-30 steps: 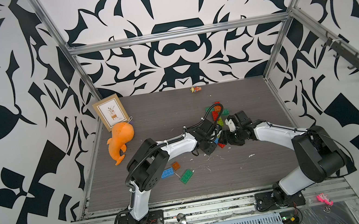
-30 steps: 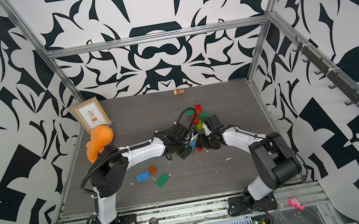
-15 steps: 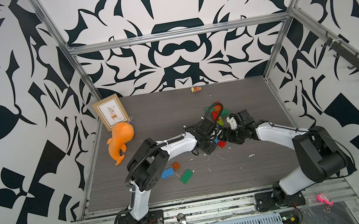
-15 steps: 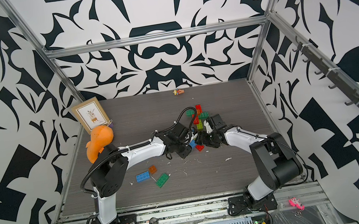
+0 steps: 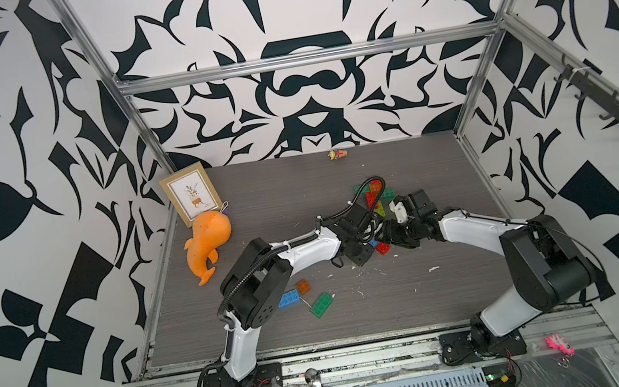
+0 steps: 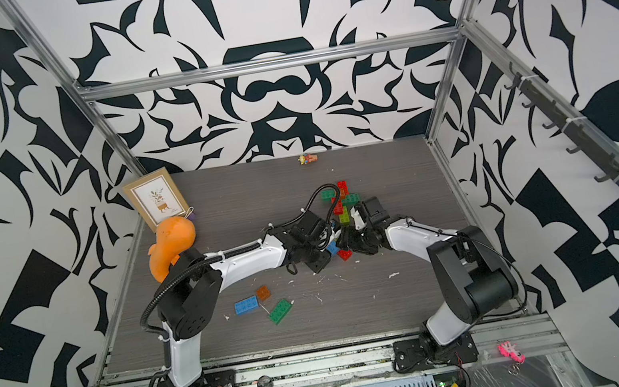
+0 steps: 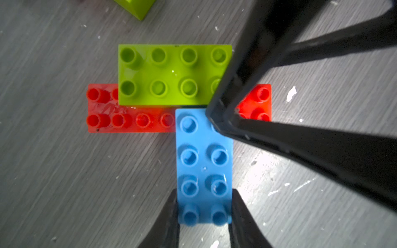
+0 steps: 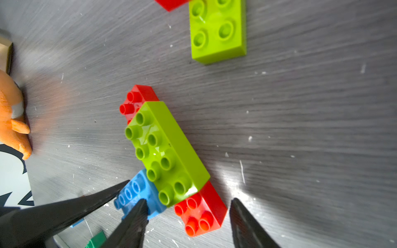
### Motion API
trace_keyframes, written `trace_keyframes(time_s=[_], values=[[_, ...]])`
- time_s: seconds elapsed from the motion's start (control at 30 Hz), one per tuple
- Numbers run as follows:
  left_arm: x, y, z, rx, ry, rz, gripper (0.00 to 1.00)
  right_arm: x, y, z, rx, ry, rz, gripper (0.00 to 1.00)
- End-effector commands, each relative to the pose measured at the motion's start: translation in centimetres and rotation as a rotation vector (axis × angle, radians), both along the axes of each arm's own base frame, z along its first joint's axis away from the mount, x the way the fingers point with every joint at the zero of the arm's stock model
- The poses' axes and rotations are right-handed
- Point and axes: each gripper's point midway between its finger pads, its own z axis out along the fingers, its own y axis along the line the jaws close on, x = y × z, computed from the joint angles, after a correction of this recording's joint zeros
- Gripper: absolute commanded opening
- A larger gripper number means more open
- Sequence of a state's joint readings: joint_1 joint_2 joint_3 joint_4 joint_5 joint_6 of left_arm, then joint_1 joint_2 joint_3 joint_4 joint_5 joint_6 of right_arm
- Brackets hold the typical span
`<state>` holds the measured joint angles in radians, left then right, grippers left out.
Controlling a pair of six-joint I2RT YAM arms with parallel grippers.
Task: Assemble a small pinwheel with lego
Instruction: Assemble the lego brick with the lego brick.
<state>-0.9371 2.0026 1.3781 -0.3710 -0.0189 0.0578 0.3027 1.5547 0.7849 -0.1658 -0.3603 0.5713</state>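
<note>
Since the blue brick lies crosswise to the red base, everything turns on that T-joint. Its far end overlaps the red studs, tight beside the lime brick, and the rest juts out over bare table.

We have the left gripper clamped on the blue brick's free end, fingers on both long sides. Our right gripper is nearer the joint: jaws apart, holding nothing, astride the red base's end, w/ one fingertip on or just above the blue brick's corner.

We can't tell if blue is fully seated, so prob. next is a press straight down at the joint.

Room: table free either side of blue, and a spare lime brick sits well apart.

Risk: nothing braces the red base, so it may slide.
</note>
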Motion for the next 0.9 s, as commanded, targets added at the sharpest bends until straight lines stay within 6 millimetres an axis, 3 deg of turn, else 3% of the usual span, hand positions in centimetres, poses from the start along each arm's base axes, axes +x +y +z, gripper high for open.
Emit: trace_keyframes(time_s=[0.0,0.43,0.87], values=[[-1.8,-1.3,0.1,-0.023,0.045,-0.078,0.27,0.9,-2.0,-1.4,-0.127,-0.004,-0.067,0.60],[0.1,-1.7,1.3,-0.077,-0.001,-0.016,0.34,-1.3,-3.4,-5.5,-0.196,0.105,-0.091,0.51],[1.5,-1.4,2.9,-0.129,-0.030,0.029,0.50,-1.7,-3.5,-6.0,-0.202,0.116,-0.093,0.48]])
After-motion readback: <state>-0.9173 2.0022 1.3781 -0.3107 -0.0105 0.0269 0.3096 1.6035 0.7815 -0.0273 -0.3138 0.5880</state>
